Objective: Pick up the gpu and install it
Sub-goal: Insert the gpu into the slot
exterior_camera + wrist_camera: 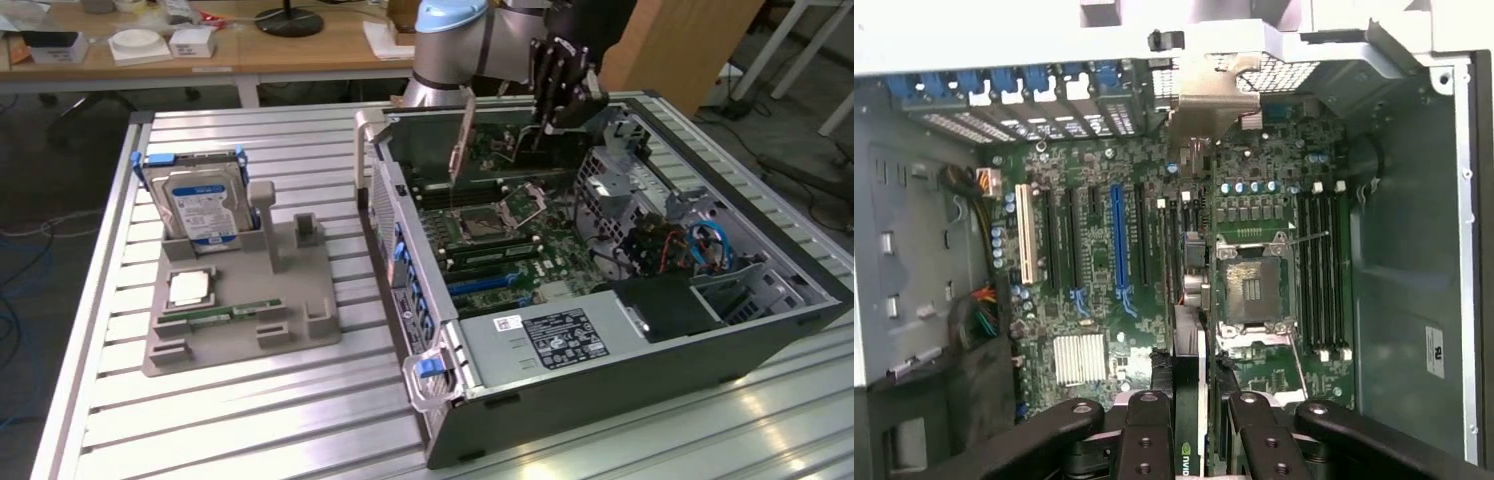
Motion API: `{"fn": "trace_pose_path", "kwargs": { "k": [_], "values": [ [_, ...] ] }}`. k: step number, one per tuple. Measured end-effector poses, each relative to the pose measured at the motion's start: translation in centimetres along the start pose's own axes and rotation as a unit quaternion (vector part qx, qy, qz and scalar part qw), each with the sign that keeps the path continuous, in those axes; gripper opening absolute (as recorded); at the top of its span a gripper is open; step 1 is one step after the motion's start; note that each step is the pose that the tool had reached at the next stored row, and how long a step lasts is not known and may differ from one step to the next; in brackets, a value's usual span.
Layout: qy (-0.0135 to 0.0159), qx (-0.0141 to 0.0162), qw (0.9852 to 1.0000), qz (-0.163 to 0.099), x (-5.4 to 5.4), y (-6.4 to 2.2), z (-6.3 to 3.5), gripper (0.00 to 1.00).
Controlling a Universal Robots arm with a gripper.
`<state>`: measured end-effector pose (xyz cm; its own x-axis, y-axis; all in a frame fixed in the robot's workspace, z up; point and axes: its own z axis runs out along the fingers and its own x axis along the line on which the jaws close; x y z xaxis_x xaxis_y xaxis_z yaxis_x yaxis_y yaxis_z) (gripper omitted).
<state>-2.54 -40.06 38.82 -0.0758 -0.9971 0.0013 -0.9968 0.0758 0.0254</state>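
Note:
The gpu (511,142) hangs on edge inside the open computer case (747,345), above the far end of the motherboard (534,250). Its silver end bracket (461,140) stands next to the case's rear wall. My gripper (558,95) is shut on the card's top edge. In the wrist view the gpu (1192,285) runs edge-on from my gripper (1194,435) up to the bracket (1206,95), and a dark finger (1149,430) sits on either side of it. The card hovers over the black slots between the blue slot (1119,240) and the processor socket (1254,290).
A grey holder (234,300) on the slatted table at the exterior view's left carries a blue-labelled hard drive (200,205), a processor chip (191,288) and a green memory stick (220,313). The power supply (561,335) and cables (701,245) fill the case's near end.

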Motion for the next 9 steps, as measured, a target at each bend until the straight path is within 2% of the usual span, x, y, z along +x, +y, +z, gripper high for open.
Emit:
{"fn": "trace_pose_path", "kwargs": {
  "k": [6,9],
  "values": [
    [-0.0001,0.0002,1.0000,-0.003,0.4,-0.28,0.83,0.26],
    [-0.0003,0.0033,1.0000,-0.003,0.4,-0.29,1.21,0.26]
  ]
}}
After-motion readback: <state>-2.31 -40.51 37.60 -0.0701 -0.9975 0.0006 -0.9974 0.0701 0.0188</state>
